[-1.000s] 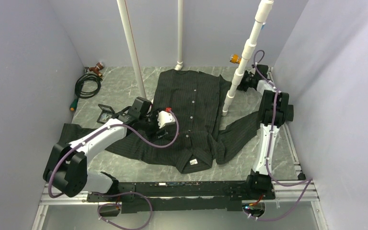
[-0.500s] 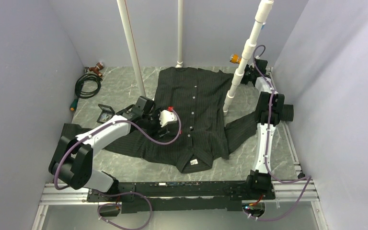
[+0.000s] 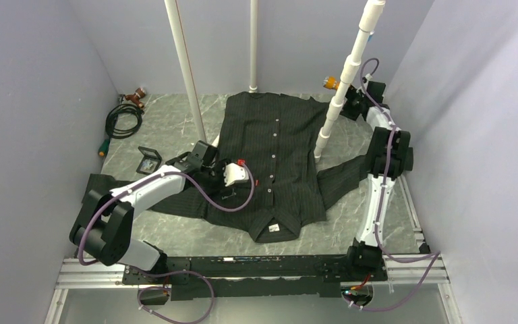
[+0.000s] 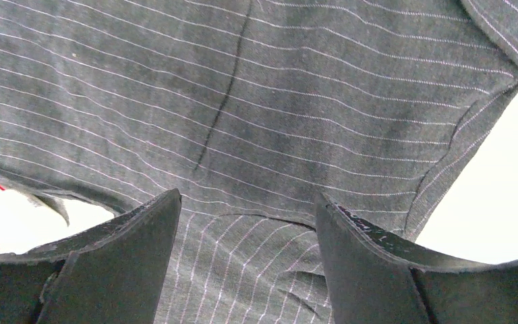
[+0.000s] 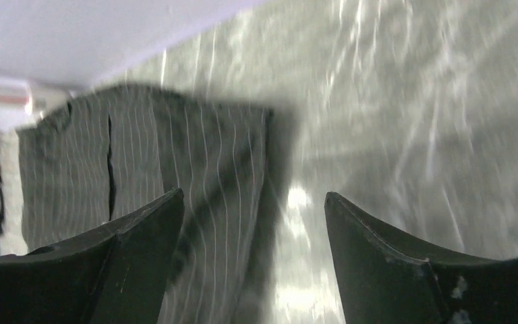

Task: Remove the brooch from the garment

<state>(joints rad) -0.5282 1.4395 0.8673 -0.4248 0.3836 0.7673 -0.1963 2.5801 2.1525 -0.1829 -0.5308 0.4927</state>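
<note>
The garment, a black pinstriped shirt with white buttons, lies spread flat on the marble table, collar toward the near edge. A small red tag shows on it beside my left wrist. My left gripper hovers low over the shirt's left side. In the left wrist view it is open, with only folded striped cloth under the jaws. My right gripper is at the far right corner, open, above the shirt's edge and bare table. I cannot make out the brooch in any view.
Three white pipes rise from the table: two at the back and a jointed one next to my right gripper. A coiled black cable and a small black box lie at the left. Walls close in on both sides.
My right gripper has opened and let go of the shirt after drawing its right side outward, and has swung toward the back corner. The shirt now lies flatter. My left gripper shifted slightly.
</note>
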